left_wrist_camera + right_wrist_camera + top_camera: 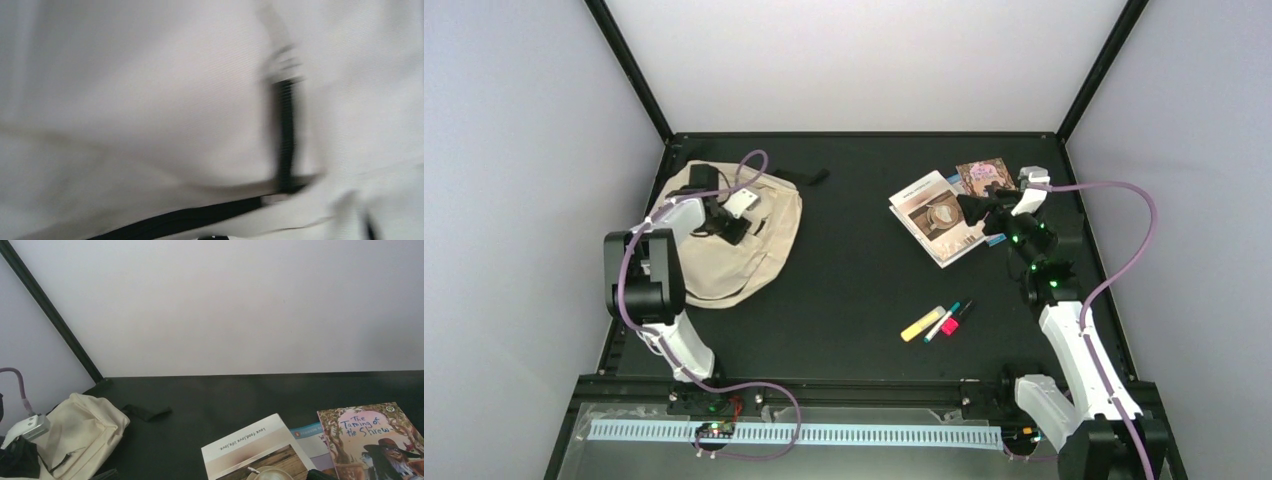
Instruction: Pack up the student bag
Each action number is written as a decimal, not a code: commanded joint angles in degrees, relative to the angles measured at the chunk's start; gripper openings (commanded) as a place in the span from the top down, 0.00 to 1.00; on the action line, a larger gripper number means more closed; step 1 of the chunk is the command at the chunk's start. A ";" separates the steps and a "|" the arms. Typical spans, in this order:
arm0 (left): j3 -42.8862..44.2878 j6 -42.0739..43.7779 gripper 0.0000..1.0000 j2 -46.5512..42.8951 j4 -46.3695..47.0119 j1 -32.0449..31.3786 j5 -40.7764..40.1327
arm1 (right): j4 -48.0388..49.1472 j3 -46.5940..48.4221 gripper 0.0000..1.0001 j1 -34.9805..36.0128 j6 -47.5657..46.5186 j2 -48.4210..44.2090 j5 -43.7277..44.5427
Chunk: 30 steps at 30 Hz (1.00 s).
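Observation:
The student bag [724, 255] is a cream fabric backpack lying flat at the table's left. My left gripper [732, 230] is pressed down onto its upper part and shut. Its fingertips are hidden against the cloth, so I cannot see whether anything is pinched. The left wrist view is blurred and filled with the bag's cream fabric [150, 100], a dark zipper line [185, 220] and a black webbing strip [286, 135]. My right gripper [976, 209] hovers open over the books at the right, holding nothing. The bag [80, 435] also shows at the lower left of the right wrist view.
Three books lie at the back right: one with a coffee-cup cover [936, 220], one titled "The Taming of the Shrew" [372, 440], and a blue one [310, 437] partly under them. A yellow highlighter [922, 324], a teal pen [942, 321] and a pink marker [954, 318] lie mid-table. A black strap [804, 178] trails behind the bag.

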 commanded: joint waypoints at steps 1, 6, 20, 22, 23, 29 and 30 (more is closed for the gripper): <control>-1.89 1.88 0.99 -5.44 -0.78 -6.67 7.43 | -0.65 -0.17 0.00 0.50 1.18 -1.30 -1.47; -3.10 3.35 0.99 -9.15 -1.20 -13.63 4.40 | -0.81 -0.09 0.00 0.70 1.10 -1.75 -1.55; 7.73 4.39 0.01 1.85 -11.17 -9.67 -4.27 | 0.50 -1.40 0.00 0.82 1.12 -1.41 -1.45; 7.19 6.27 0.01 3.61 -8.88 -9.62 -5.26 | 0.85 -1.23 0.00 0.85 1.45 -0.96 -1.80; 7.34 6.84 0.01 4.66 -8.20 -9.62 -6.07 | 0.94 -1.08 0.00 0.84 1.59 -0.77 -2.07; 7.83 7.54 0.04 9.74 -10.37 -9.67 -6.75 | 0.03 -1.17 0.00 0.84 1.08 -1.58 -1.40; 6.60 7.59 0.09 9.70 -9.62 -9.67 -7.51 | 0.09 -1.33 0.00 0.85 1.01 -1.88 -1.08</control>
